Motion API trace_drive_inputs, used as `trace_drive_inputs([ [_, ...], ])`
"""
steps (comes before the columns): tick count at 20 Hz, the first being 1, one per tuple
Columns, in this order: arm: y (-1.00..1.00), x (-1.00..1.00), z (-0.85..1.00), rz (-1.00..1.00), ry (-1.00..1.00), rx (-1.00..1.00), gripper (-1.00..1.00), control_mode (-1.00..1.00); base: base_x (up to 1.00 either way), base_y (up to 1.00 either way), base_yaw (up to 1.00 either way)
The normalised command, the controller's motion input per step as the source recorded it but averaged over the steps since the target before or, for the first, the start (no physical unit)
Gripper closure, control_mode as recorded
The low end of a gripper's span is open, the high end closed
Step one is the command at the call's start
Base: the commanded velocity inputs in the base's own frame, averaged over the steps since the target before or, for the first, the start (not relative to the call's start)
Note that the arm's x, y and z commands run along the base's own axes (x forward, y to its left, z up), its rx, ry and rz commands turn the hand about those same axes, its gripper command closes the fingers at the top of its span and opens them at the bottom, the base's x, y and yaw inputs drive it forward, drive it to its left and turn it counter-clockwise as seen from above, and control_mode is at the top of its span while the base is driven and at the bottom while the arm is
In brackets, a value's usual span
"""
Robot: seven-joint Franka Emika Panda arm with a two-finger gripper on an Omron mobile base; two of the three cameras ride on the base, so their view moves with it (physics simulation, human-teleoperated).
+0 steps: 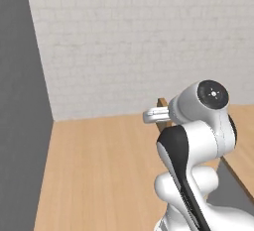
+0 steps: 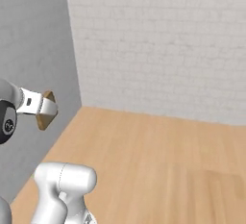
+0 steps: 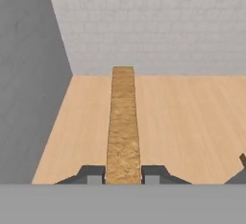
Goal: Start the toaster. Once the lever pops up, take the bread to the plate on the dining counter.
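Gripped between the two fingers of the gripper [image 3: 123,174], the bread [image 3: 123,122] is held edge-on, the jaws being closed only as far as the slice allows. At the left of the right base view, the slice is seen high in the air over the wooden floor [image 2: 153,165], near the grey wall [image 2: 33,50]. Neither plate nor dining counter is seen, so the transport is judged unfinished. The grip should be kept steady and the slice level while the base is driven.

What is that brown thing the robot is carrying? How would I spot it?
Find the white brick wall above the light wood floor. In front of it, the robot's gripper pinches a thin slice of bread, seen edge-on. It is the one crumbly, tan-brown thing, darker than the smooth floor.
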Motion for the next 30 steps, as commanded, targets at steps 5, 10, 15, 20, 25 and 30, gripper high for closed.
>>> trace_drive_inputs([
  [5,0.00,0.00,0.00,0.00,0.00,0.00,1.00,1.00,1.00,-0.22,-0.30],
  [10,0.00,0.00,0.00,0.00,0.00,0.00,1.00,1.00,1.00,-0.06,-0.36],
  [15,0.00,0.00,0.00,0.00,0.00,0.00,1.00,1.00,1.00,0.01,-0.52],
  [20,0.00,0.00,0.00,0.00,0.00,0.00,1.00,1.00,0.85,0.12,-0.66],
  [25,0.00,0.00,0.00,0.00,0.00,0.00,1.00,1.00,0.75,0.23,-0.71],
  [30,0.00,0.00,0.00,0.00,0.00,0.00,1.00,1.00,0.71,0.31,-0.73],
])
